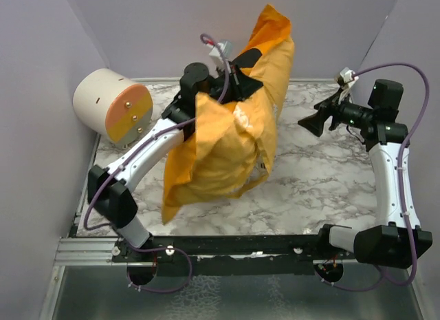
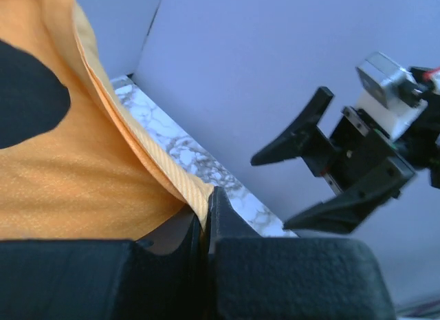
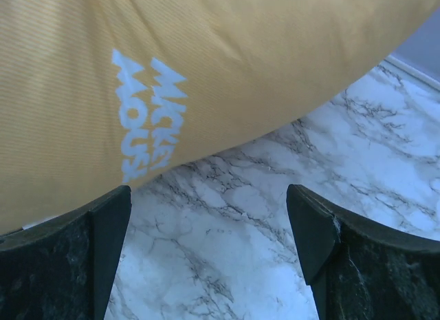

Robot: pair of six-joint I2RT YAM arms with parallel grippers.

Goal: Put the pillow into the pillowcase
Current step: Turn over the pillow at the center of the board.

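Left gripper (image 2: 206, 211) pinched shut on the pillowcase (image 1: 227, 141) at its upper hem, holding it hoisted, probably so the pillow (hidden, judged to be the bulge inside) could settle downward. Right gripper (image 1: 311, 119), jaws spread and empty, hovered just right of the pillowcase.

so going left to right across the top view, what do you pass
cream-and-orange cylinder → orange pillowcase → right gripper
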